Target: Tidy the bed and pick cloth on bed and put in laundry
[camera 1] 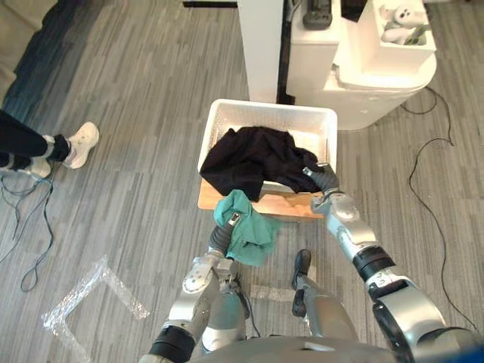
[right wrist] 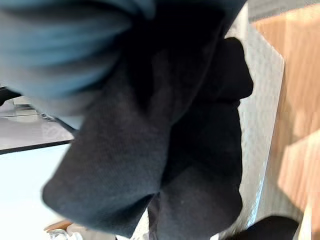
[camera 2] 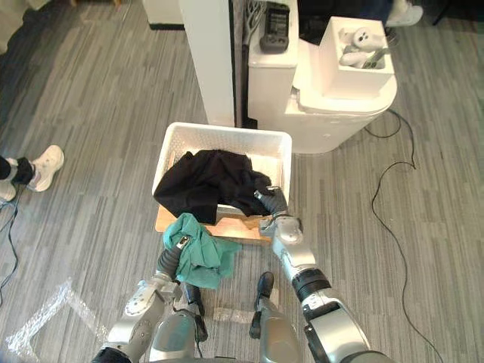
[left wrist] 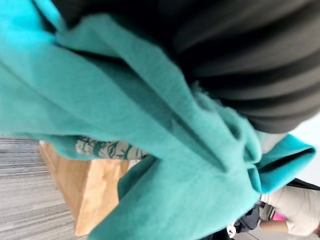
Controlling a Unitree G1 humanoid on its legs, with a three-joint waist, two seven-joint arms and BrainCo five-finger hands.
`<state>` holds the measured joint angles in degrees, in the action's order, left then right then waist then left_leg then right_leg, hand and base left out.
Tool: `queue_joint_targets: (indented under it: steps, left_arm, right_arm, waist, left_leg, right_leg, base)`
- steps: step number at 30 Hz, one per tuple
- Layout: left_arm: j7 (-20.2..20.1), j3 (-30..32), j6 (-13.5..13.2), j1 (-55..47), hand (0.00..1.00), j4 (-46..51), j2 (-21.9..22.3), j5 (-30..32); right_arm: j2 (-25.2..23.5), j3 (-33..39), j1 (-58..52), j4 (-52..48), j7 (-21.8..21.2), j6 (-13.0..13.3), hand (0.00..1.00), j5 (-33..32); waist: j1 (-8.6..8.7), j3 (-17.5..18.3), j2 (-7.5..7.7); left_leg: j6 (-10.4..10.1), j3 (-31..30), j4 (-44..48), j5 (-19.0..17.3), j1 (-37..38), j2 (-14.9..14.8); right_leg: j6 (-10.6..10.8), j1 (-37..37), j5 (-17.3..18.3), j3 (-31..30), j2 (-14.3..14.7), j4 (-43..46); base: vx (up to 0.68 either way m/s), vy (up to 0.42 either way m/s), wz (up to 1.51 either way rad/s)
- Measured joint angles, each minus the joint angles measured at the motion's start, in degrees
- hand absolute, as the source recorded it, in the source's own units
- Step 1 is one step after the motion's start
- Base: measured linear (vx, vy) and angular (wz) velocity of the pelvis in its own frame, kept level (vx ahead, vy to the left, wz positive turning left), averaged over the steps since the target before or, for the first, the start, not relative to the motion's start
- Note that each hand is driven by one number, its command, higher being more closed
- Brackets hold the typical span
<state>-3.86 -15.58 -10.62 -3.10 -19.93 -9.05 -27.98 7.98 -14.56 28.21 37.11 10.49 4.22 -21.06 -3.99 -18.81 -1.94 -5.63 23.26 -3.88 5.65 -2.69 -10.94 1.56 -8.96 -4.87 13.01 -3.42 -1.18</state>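
- Left eye view: left hand (camera 1: pixel 225 233), fingers clamped on a bunched teal cloth (camera 1: pixel 251 231), held just in front of the white basket (camera 1: pixel 272 108).
- Black cloth (camera 1: pixel 253 159) lies in the basket, draped over its front rim.
- Right hand (camera 1: pixel 324 179) grips the black cloth at the basket's front right corner, fingers closed.
- Basket sits on a wooden board (camera 1: pixel 296 206).

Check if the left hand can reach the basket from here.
Probably yes. The left hand holds the green cloth just short of the basket; only the black cloth drapes its near rim, and the right hand sits aside at a corner.
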Motion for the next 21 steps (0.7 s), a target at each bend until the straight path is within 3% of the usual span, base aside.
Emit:
queue_joint_targets:
  steps: [7,8,21]
  left_arm:
    - [0.1,-0.02,-1.57,-0.35,1.0,-0.05,-0.18,-0.02]
    - [0.1,-0.05,-1.57,-0.35,1.0,-0.09,-0.17,-0.03]
    - [0.11,-0.04,-2.57,-0.96,1.0,-2.28,0.73,-0.04]
  right_arm:
    - [-1.05,-1.82,0.65,0.22,0.93,0.0,1.0,2.24]
    - [-1.06,-1.83,0.88,0.36,0.94,0.0,0.0,2.24]
    - [-0.78,-4.17,5.53,2.68,3.26,-1.51,0.0,6.19]
  waist:
    - [-0.06,0.04,-0.06]
    - [-0.08,0.04,-0.06]
    - [-0.24,1.16,0.0]
  left_leg:
    - [0.12,-0.1,-0.12,-0.07,-0.4,0.55]
    - [0.14,-0.11,-0.13,-0.08,-0.43,0.61]
    - [0.22,-0.67,-0.09,-0.07,-0.95,0.71]
  right_leg:
    - [0.22,-0.44,-0.31,-0.31,-0.5,0.0]
    - [0.24,-0.47,-0.34,-0.33,-0.55,0.0]
    - [0.23,-0.76,-0.41,-0.42,-0.64,0.12]
  base:
    - [0.02,0.012,0.01]
    - [0.0,0.0,0.0]
    - [0.0,0.001,0.0]
